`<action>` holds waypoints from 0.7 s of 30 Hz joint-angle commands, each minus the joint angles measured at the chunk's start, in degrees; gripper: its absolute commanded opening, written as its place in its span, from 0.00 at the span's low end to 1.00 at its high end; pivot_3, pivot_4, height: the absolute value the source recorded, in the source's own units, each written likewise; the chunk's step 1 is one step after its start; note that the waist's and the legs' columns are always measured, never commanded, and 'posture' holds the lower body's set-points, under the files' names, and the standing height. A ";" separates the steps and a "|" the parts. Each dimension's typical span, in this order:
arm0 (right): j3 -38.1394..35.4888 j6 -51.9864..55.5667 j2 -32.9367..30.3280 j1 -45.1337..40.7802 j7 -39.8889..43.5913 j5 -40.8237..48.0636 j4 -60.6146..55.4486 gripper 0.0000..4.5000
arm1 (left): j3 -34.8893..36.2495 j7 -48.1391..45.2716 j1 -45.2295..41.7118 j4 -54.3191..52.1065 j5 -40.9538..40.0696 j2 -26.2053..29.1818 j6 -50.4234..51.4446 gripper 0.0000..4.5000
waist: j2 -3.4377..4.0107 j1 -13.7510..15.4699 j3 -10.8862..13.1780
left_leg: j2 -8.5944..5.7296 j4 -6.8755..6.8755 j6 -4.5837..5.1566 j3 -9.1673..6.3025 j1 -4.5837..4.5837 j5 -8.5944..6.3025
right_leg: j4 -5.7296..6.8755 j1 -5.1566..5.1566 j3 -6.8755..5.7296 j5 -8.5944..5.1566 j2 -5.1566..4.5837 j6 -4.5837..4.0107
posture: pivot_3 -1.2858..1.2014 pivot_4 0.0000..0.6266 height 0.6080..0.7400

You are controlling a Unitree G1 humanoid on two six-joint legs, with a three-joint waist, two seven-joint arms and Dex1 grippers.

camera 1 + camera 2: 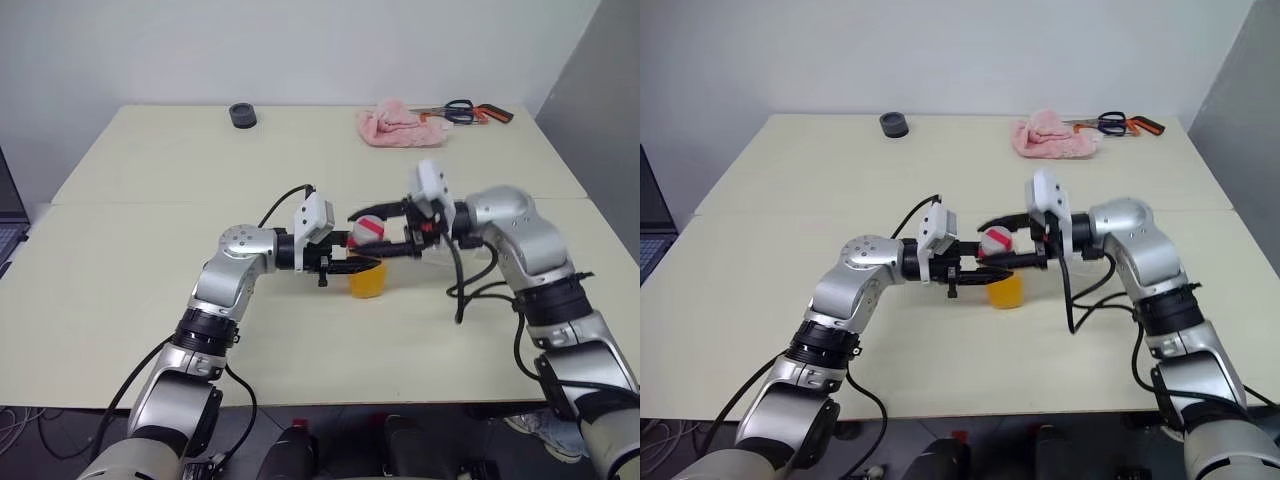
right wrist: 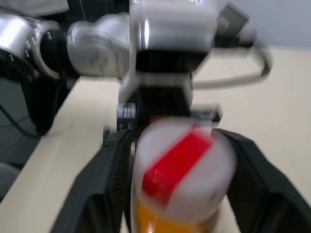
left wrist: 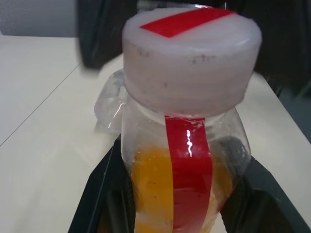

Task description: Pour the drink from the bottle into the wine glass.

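The bottle is seen at the centre of the head views, held upright above the desk by the left gripper, whose fingers are closed on the upper to middle body. About the lower half is filled with drink; the white cap, crossed by the red strip, is still on.

The bottle is judged light and thin-walled: the clear plastic would likely give under a hard squeeze and could slip where it is smooth. The body grip a little below the cap looks sound for steadying it. The cap is stiffer and is judged the better place for the other gripper to take hold, squarely around its side wall.

The right gripper comes in from the right of the frame at cap height. Its fingers stand apart on either side of the cap; whether they touch it cannot be told through the blur.

The wine glass cannot be made out with confidence.
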 commanded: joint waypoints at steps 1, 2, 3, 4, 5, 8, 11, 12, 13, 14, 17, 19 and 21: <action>-6.70 3.91 0.33 2.67 -8.18 3.49 -10.32 0.94 | 1.92 1.63 -2.12 -1.27 -1.16 -0.28 -0.97 0.39 | 0.01 0.05 0.01 | 0.00 0.02 0.00 0.00 -0.01 0.00 | 0.02 -0.01 0.01 0.00 -0.01 0.00 | 0.52 0.24 1.00; -8.42 5.41 0.48 4.05 -10.86 4.48 -13.60 1.00 | 1.79 1.97 -2.15 -0.96 -0.88 -0.30 -1.05 0.39 | 0.01 0.06 0.00 | 0.00 0.03 0.00 -0.03 -0.05 0.00 | 0.01 -0.03 0.00 0.00 -0.01 0.00 | 0.52 0.24 1.00; -10.19 7.61 0.73 5.72 -14.33 5.50 -17.38 1.00 | 1.74 2.56 -2.24 -0.51 -0.63 -0.40 -1.00 0.39 | 0.01 0.07 0.00 | 0.00 0.05 0.00 -0.04 -0.07 0.00 | 0.02 -0.06 0.01 0.01 -0.01 0.00 | 0.52 0.24 1.00; -11.56 9.65 0.99 7.37 -17.18 6.56 -20.94 1.00 | 1.70 2.98 -2.34 -0.12 -0.46 -0.50 -1.08 0.39 | 0.01 0.09 0.00 | 0.00 0.04 0.00 -0.05 -0.09 0.00 | 0.02 -0.06 0.00 0.01 -0.01 0.00 | 0.52 0.24 1.00; -12.75 11.46 1.78 9.35 -20.86 7.29 -24.90 1.00 | 1.61 3.25 -2.45 0.24 -0.33 -0.59 -1.16 0.39 | 0.01 0.03 0.00 | 0.02 0.04 0.00 -0.08 -0.10 0.00 | 0.01 -0.06 -0.02 0.01 -0.01 0.00 | 0.52 0.24 1.00; -12.49 14.56 3.75 14.73 -29.58 6.01 -34.47 1.00 | 1.26 3.63 -2.82 1.15 -0.13 -0.69 -1.43 0.39 | 0.02 0.01 -0.01 | 0.02 0.02 0.00 -0.06 -0.09 0.00 | 0.02 -0.06 0.01 0.01 -0.01 0.00 | 0.52 0.24 1.00; -9.84 17.86 8.10 17.70 -39.31 4.16 -41.03 1.00 | 0.97 3.97 -3.43 2.31 0.28 -0.84 -1.74 0.39 | 0.02 -0.05 -0.01 | 0.01 0.02 0.00 -0.04 -0.08 0.00 | 0.07 -0.08 0.04 0.01 -0.01 0.00 | 0.52 0.24 1.00; -8.69 18.52 9.19 18.12 -41.91 2.95 -42.24 1.00 | 0.93 4.08 -3.74 2.84 0.51 -0.91 -1.95 0.39 | 0.02 -0.05 -0.01 | 0.01 0.04 0.00 0.01 -0.08 0.00 | 0.15 -0.12 0.08 0.01 -0.01 0.00 | 0.52 0.24 1.00; -7.36 18.11 9.49 18.41 -44.20 0.33 -42.97 1.00 | 0.94 4.25 -4.03 3.34 0.72 -1.04 -2.07 0.39 | 0.02 0.00 -0.01 | -0.01 0.08 0.01 0.02 -0.09 0.00 | 0.22 -0.14 0.09 0.01 -0.01 0.01 | 0.52 0.24 1.00; -6.18 17.80 9.99 18.70 -45.65 -1.08 -43.57 1.00 | 0.96 4.31 -4.32 3.86 0.89 -1.15 -2.19 0.39 | 0.02 0.04 -0.01 | -0.01 0.11 0.01 0.01 -0.08 0.00 | 0.28 -0.14 0.09 0.00 -0.01 0.01 | 0.52 0.24 1.00; -3.34 17.96 11.49 19.75 -50.17 -4.75 -44.56 1.00 | 0.89 4.28 -4.91 5.06 1.28 -1.41 -2.66 0.39 | 0.02 0.04 -0.01 | -0.02 0.14 0.01 -0.01 -0.05 0.01 | 0.34 -0.14 0.06 0.00 0.01 0.01 | 0.52 0.24 1.00; -2.11 17.91 11.99 20.22 -52.48 -7.09 -44.34 1.00 | 0.82 4.18 -5.14 5.51 1.43 -1.50 -2.89 0.39 | 0.02 0.02 -0.01 | -0.02 0.14 0.01 0.01 -0.03 0.01 | 0.37 -0.13 0.06 0.00 0.02 0.01 | 0.52 0.24 1.00; -1.22 17.59 12.13 20.40 -53.15 -8.21 -43.96 1.00 | 0.82 4.10 -5.30 5.86 1.57 -1.57 -3.07 0.39 | 0.02 -0.03 -0.01 | -0.02 0.13 0.01 0.03 -0.02 0.01 | 0.38 -0.14 0.05 0.00 0.03 0.01 | 0.52 0.24 1.00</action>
